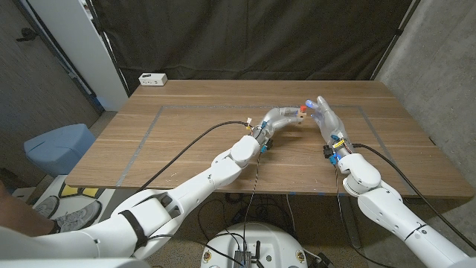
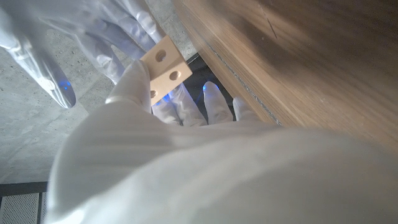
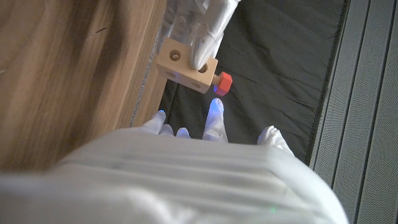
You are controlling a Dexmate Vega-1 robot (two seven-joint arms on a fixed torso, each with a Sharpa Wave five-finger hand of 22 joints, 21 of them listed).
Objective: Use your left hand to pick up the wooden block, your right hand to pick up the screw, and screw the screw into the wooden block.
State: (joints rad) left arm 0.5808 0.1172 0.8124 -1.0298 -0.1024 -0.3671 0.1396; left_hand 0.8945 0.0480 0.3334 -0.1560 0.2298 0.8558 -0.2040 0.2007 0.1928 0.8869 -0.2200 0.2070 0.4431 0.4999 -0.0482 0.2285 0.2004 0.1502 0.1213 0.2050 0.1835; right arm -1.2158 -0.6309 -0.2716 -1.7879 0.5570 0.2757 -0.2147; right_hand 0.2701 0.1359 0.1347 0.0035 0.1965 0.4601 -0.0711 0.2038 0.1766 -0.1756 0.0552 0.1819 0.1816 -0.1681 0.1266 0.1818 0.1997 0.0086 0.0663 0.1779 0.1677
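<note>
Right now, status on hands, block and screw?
Left hand grips wooden block, raised over table. Red screw seated in block's end. Right hand beside it, fingers apart. Nothing in the way.

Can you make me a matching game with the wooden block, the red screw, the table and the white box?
Things:
1. pale wooden block with round holes
2. red screw
3. brown wooden table
4. small white box

States:
A. stuck in the end of the block
B. sits at the table's far left corner
C. held up by the left hand
D. lies under both arms

Pairs: 1-C, 2-A, 3-D, 4-B
</note>
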